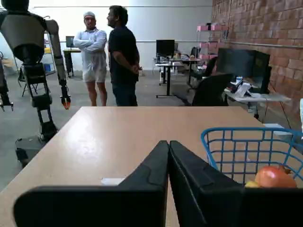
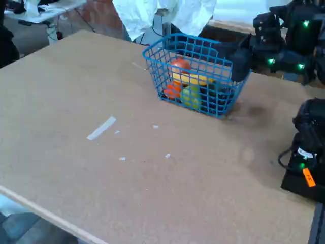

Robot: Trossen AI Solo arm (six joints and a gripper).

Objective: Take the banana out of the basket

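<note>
Wrist view shows the gripper (image 1: 169, 156) with its two black fingers (image 1: 149, 175) pressed together, nothing between them, well above the tan table (image 1: 118, 137). To the gripper's right in this view sits the blue wire basket (image 1: 222, 135), its rim just beside the right finger. A round orange-red fruit (image 1: 274, 177) rests inside the basket, and a small yellow sliver touching its left edge is probably the banana (image 1: 252, 184), though too little shows to be sure. Beyond the table two people (image 1: 124, 56) stand on the floor, with a grey humanoid robot (image 1: 31, 52) to their left.

Fixed view shows the basket (image 2: 167, 51) on the table (image 2: 76, 101), the black gripper (image 2: 234, 62) just outside its right wall. The banana (image 2: 190, 79) lies inside, under the orange-red fruit (image 2: 180, 65) and above a green fruit (image 2: 192, 95). A strip of white tape (image 2: 101, 127) lies well away to the left.
</note>
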